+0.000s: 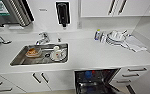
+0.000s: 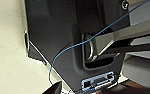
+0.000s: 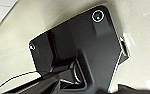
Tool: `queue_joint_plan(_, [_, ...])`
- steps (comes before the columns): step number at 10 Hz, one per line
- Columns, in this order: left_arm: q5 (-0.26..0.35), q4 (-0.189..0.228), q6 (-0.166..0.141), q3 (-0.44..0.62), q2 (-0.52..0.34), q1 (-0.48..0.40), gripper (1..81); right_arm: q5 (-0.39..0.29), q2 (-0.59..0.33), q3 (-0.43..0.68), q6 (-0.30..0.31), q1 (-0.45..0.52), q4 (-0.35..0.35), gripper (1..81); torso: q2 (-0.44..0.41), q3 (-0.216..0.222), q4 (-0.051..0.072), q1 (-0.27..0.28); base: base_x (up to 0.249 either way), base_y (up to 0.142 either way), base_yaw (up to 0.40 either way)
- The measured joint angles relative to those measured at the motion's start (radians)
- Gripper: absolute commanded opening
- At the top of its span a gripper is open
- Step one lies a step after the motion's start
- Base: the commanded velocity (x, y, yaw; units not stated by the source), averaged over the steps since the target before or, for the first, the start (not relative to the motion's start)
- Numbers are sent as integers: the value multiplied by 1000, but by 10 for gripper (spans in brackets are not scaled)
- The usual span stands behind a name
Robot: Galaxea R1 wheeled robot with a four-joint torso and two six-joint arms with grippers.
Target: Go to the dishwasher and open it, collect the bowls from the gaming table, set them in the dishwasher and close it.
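The dishwasher (image 1: 97, 81) stands open under the white counter, its door folded down and its dark inside showing. On its rack sits a blue bowl (image 1: 88, 74) with something small and red-orange (image 1: 93, 72) beside it. An orange bowl-like thing (image 1: 32, 52) lies in the steel sink. The gaming table is out of view. Both wrist views look across the robot's own dark plate towards a pale floor.
The steel sink (image 1: 18, 60) with its tap (image 1: 43, 38) holds white crockery (image 1: 58, 53). Stacked white dishes (image 1: 116, 37), a bottle (image 1: 97, 34) and a cloth (image 1: 134, 43) lie at the counter's right end. White cabinets and drawers (image 1: 133, 75) flank the dishwasher.
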Motion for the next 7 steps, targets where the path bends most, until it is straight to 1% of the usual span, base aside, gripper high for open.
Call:
queue_joint_plan(2, [0,0,0,0,2,1,811,24,25,-44,-10,-20,0,811,-68,0,0,43,0,0,0])
queue_joint_plan(3, [0,0,0,0,3,1,811,31,52,-61,-16,-43,0,811,-103,1,0,65,0,0,0])
queue_joint_plan(5, [1,0,0,-5,5,2,811,47,89,-78,-19,-80,-3,811,-172,1,0,108,0,0,0])
queue_joint_plan(7, [2,0,0,-13,11,2,811,56,119,-135,-23,-89,-8,811,-242,2,0,152,0,0,0])
